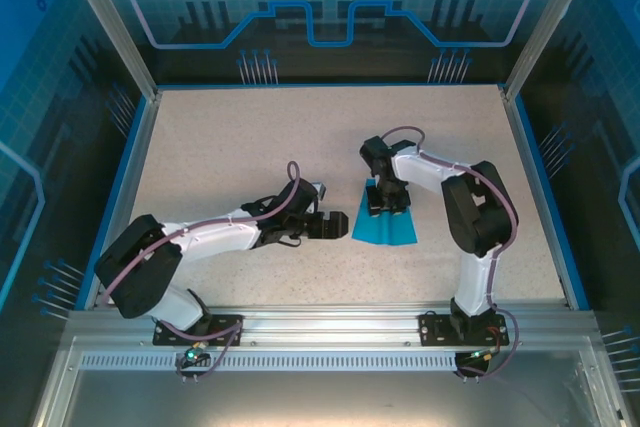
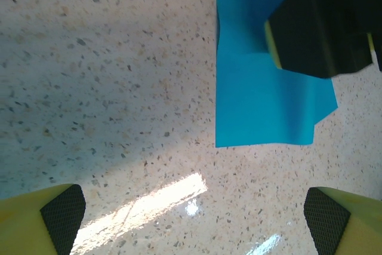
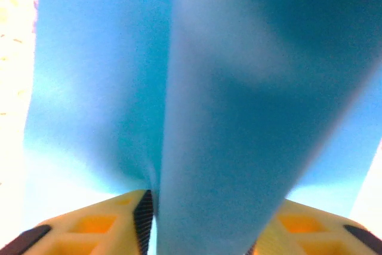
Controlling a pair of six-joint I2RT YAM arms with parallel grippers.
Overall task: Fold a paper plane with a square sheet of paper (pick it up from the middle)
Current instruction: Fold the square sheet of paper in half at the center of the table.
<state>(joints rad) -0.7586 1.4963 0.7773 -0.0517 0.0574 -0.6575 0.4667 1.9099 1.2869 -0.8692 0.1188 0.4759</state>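
Mid-fold: our right jaws pinch the paper [image 1: 386, 232] along its ridge; left jaws gape wide, should press the crease next.

sheet of paper [image 1: 385, 231]: bright blue | table [image 1: 230, 147]: beige, dark-speckled | left pincer fingers [image 2: 24, 225]: yellow; pads black, seemingly cross-hatched

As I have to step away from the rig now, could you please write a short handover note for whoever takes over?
Left pincer: open, empty, low over the table, just left of the blue paper.
Right pincer: shut on a raised fold of the blue paper, which lies on the table.
Done: the paper is partly folded, no longer a flat square.
Left: the remaining folds; the plane looks unfinished.
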